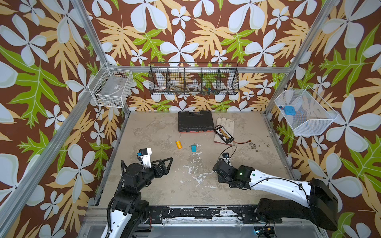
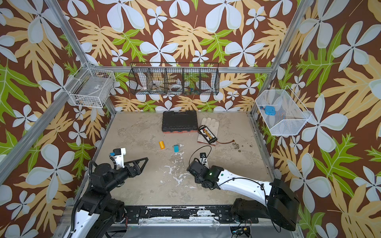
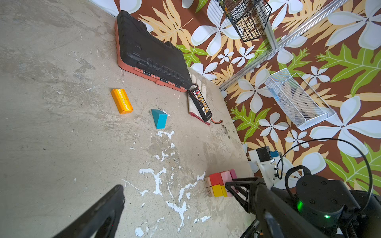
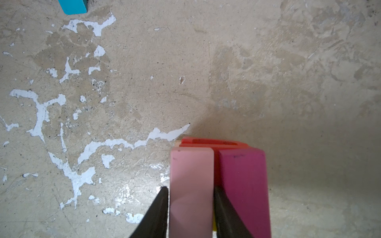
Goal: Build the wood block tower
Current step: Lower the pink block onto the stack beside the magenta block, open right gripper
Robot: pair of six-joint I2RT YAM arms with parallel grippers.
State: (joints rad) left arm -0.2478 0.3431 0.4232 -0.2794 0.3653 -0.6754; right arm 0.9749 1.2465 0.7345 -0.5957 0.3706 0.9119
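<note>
The wood block tower (image 3: pixel 217 183) is a low stack of red, pink, yellow and tan blocks near the table's right side; in both top views my right arm hides it. My right gripper (image 4: pixel 191 191) points down with its fingers opening on either side of the tower's pink block (image 4: pixel 191 164), next to a magenta block (image 4: pixel 243 175) and a red one (image 4: pixel 210 142). An orange block (image 1: pixel 178 144) and a teal wedge (image 1: pixel 193 148) lie loose at mid-table. My left gripper (image 1: pixel 162 167) hovers wide open and empty at the left.
A black tool case (image 1: pixel 195 121) lies at the back, with a white glove (image 1: pixel 225 123) and a black-and-yellow battery pack (image 1: pixel 224 135) to its right. Wire baskets (image 1: pixel 193 79) hang on the walls. White paint flecks (image 1: pixel 193 171) mark the table's middle.
</note>
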